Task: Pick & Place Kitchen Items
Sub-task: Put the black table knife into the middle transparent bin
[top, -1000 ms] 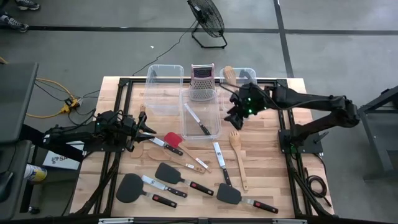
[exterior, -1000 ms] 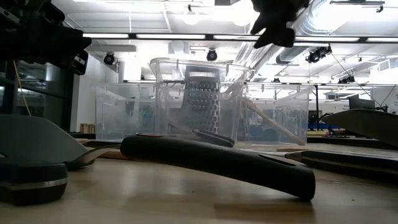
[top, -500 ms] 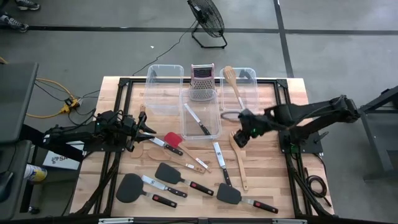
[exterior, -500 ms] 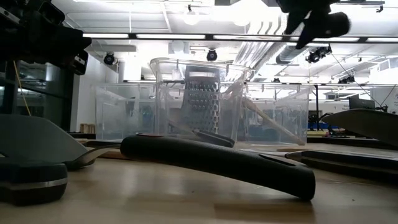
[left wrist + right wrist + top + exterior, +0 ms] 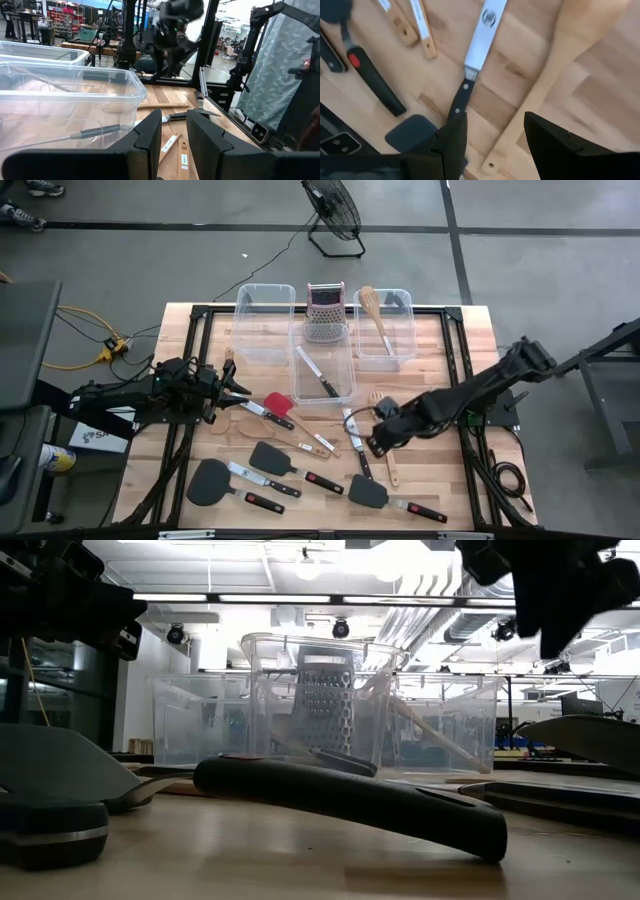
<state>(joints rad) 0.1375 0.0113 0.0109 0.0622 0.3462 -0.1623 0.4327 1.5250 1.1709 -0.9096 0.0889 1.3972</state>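
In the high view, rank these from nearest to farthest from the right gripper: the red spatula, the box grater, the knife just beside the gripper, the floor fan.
1. Knife, right beside the right gripper, at mid-table.
2. Red spatula, farther toward the left arm's side.
3. Box grater, at the table's far edge, between the bins.
4. Floor fan, off the table, on the floor beyond it.

Beneath the right gripper [image 5: 492,132] we lose the black-handled knife [image 5: 470,82] behind a finger, and the wooden spoon [image 5: 547,85] runs off frame.

Two dark jointed arms, each end effector [image 5: 492,145] with blocky black fingers.
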